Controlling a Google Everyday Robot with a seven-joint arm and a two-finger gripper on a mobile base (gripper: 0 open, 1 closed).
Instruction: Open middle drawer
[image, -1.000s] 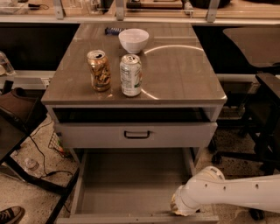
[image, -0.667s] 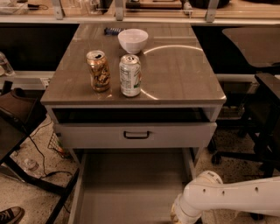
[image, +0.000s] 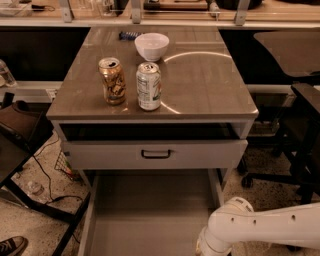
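The middle drawer (image: 150, 210) stands pulled far out under the cabinet's taller top drawer (image: 100, 155), its plain grey inside in full view. Its front and handle are below the bottom edge of the view. My white arm (image: 260, 227) reaches in from the lower right. My gripper (image: 201, 248) is at the bottom edge, at the right part of the drawer's front end, mostly hidden behind the wrist. The top drawer has a small black handle (image: 156, 154) and sits slightly out, with a dark gap above it.
On the cabinet top (image: 210, 85) stand a brown can (image: 113, 80), a white-green can (image: 149, 86), a white bowl (image: 151, 46) and a small blue item (image: 128, 35). A dark chair (image: 300, 125) stands at the right. Cables and a bottle (image: 36, 190) lie on the floor at the left.
The middle drawer has slid further out toward the camera. My arm and gripper have moved down toward the bottom edge with it.
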